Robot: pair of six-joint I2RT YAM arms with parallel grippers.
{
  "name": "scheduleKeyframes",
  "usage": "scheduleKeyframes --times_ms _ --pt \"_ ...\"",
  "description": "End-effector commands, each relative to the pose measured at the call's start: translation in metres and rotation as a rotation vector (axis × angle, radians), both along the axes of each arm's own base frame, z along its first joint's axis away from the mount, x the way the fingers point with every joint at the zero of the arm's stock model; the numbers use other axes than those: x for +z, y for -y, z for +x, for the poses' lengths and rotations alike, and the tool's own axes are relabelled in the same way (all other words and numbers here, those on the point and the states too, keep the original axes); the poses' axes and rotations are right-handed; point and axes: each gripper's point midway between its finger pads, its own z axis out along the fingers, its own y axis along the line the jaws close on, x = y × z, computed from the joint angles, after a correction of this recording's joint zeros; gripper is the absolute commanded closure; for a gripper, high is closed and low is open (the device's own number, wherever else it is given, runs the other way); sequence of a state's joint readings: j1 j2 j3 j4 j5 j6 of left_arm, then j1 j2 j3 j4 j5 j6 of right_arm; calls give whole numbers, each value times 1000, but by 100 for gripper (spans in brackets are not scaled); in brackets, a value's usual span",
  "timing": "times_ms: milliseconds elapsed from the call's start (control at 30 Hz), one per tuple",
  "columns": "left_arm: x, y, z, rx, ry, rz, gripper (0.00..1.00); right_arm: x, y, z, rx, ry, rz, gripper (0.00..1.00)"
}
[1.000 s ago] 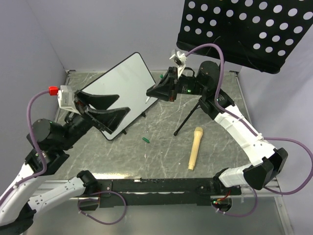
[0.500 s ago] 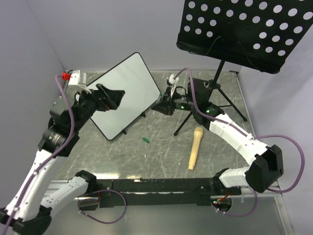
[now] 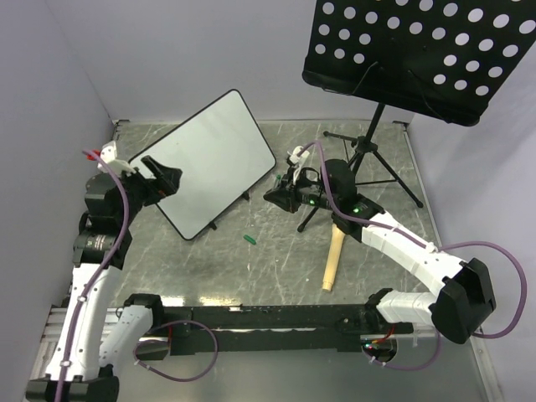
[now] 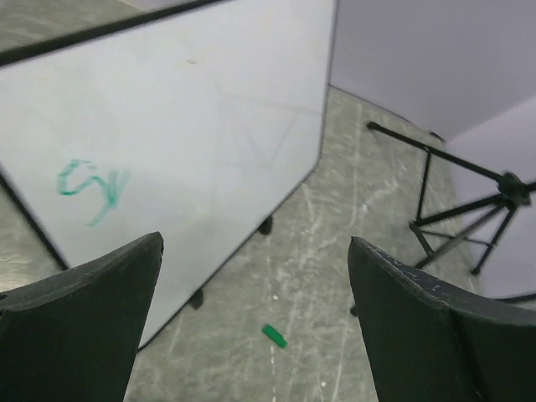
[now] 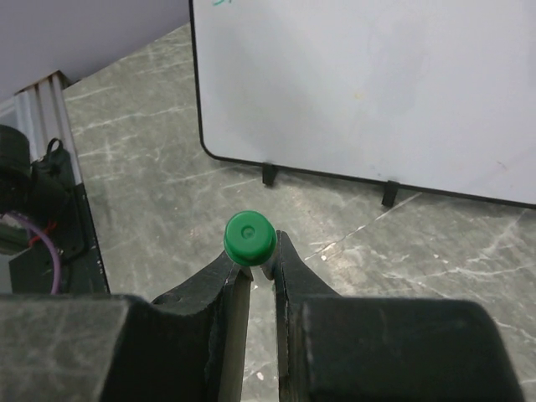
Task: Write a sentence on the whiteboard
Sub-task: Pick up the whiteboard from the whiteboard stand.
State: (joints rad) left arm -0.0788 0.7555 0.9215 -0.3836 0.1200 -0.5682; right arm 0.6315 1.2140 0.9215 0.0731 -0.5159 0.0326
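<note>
White black-framed whiteboard (image 3: 209,163), teal scrawl (image 4: 90,184) perhaps two letters: unfinished. Arms drawn back; left gripper (image 4: 255,251) jaws released, right gripper (image 5: 255,264) grasping green marker (image 5: 249,237).

Light: even, diffuse, from overhead. All three views are bright enough, with no hard glare.

Top view: whiteboard (image 3: 209,159) reads pale grey with a soft sheen. Shadows on the bench (image 3: 276,251) are faint and soft-edged. The black music stand (image 3: 419,50) holds little surface detail. Walls lean outward at the frame edges, a mild wide-angle effect.

Left wrist view: the near jaws are dark and slightly soft. The teal writing (image 4: 88,186) is hazy but visible.

Right wrist view: the marker (image 5: 249,237) is fairly sharp, while the jaws below it sit in deep shade.
</note>
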Motion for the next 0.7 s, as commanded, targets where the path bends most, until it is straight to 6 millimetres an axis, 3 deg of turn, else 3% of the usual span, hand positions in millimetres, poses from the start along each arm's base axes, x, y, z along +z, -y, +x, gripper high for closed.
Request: scheduleKeyframes --times_ms 0,167,300,400,500,667 --pt "2 -21 6 31 45 5 3 20 -1 6 -15 80 52 100" --pt "4 -37 7 27 59 12 1 18 0 1 32 57 65 100" --pt "18 -71 12 79 98 34 1 19 0 -3 73 56 73 100" --pt "23 -85 19 81 122 8 3 17 -3 -6 106 44 75 100" --pt "9 -92 21 75 104 -8 3 18 -3 -10 128 34 81 100" --pt "-15 -87 23 0 119 -41 1 17 -4 -10 138 27 81 100"
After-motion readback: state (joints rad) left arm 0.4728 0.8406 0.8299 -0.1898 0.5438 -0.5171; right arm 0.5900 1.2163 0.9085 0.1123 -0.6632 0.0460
